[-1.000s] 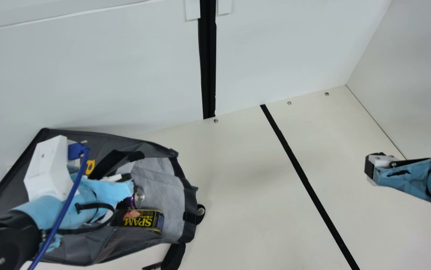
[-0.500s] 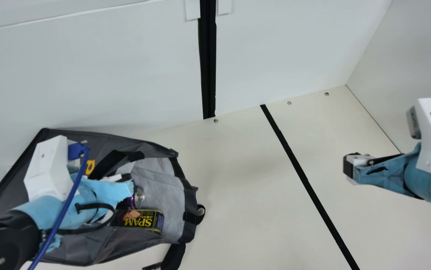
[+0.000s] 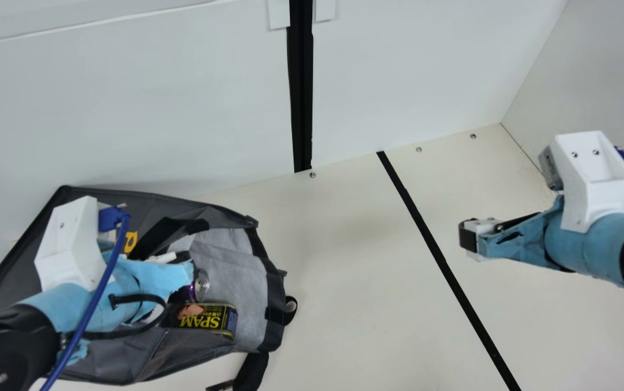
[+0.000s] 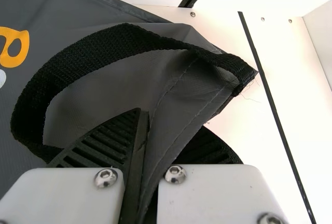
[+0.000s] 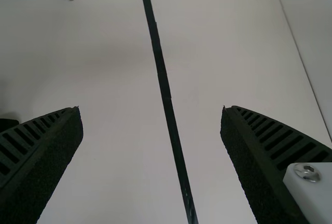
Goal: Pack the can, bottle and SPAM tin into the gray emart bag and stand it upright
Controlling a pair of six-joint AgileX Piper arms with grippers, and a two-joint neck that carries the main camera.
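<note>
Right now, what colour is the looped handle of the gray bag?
The looped handle is plain black webbing, seen best in the left wrist view.

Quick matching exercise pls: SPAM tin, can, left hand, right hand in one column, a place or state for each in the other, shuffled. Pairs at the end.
Column 1
1. SPAM tin
2. can
3. left hand
4. right hand

Column 2
A. open and empty, above the table
B. in the bag, round silvery end showing
C. shut on the fabric of the gray bag
D. in the bag, yellow lettering on a dark label showing

Pairs: 1-D, 2-B, 3-C, 4-A
</note>
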